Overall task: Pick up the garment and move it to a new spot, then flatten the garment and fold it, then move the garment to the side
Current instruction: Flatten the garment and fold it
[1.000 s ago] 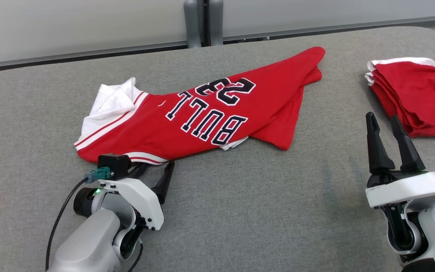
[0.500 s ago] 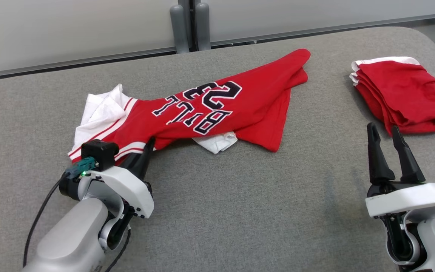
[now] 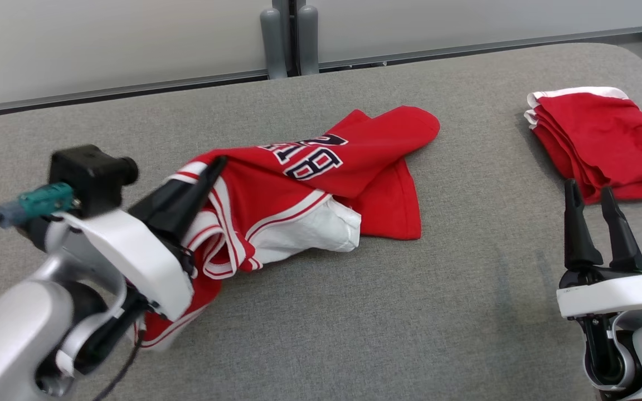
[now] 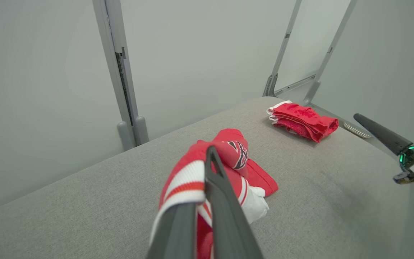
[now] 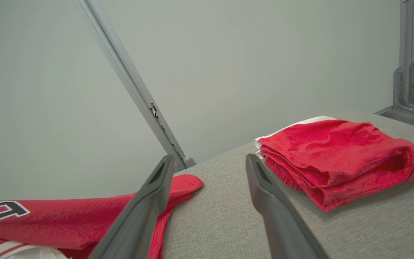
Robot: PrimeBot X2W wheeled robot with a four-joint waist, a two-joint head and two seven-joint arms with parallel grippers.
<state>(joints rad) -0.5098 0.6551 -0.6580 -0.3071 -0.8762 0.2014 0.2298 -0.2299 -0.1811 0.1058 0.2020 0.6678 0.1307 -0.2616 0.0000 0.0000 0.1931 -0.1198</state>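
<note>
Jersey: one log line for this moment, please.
left gripper: shut on jersey, edge raised | right gripper: open, empty | folded pile: far right

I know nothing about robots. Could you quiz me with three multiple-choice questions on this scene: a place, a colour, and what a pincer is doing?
1. Where is the folded red pile? A: far right of the grey table; B: on the floor; C: in a pincer.
2. What colour trims the jersey? A: blue; B: white; C: yellow.
3. The left pincer is: A: open; B: shut, empty; C: shut on the jersey.
Answers: A, it lies beyond the right pincer; B, white bands edge the red; C, it clamps the jersey's striped edge.
</note>
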